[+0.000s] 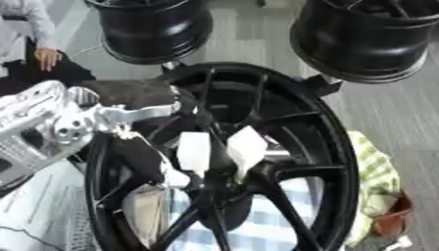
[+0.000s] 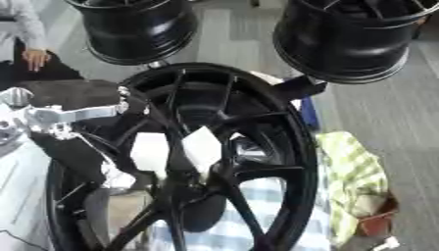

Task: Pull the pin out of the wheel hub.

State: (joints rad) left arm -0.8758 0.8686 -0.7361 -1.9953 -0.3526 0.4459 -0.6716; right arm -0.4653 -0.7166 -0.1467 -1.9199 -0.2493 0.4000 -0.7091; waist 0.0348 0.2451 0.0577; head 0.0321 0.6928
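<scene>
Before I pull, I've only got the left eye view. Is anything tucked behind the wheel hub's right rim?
Observer: Yes. The right eye view shows a blue edge just beyond the wheel hub rim, above the green checked cloth.
Operator: And the rear right wheel? My picture cuts it off.
Observer: Here the rear right wheel shows more of its right side, with grey floor beyond it.

Your left hand point(image 2: 85, 115) reaches into the hub point(image 2: 197, 162) from the left. Two more wheels point(image 2: 343, 39) stand behind it.
</scene>
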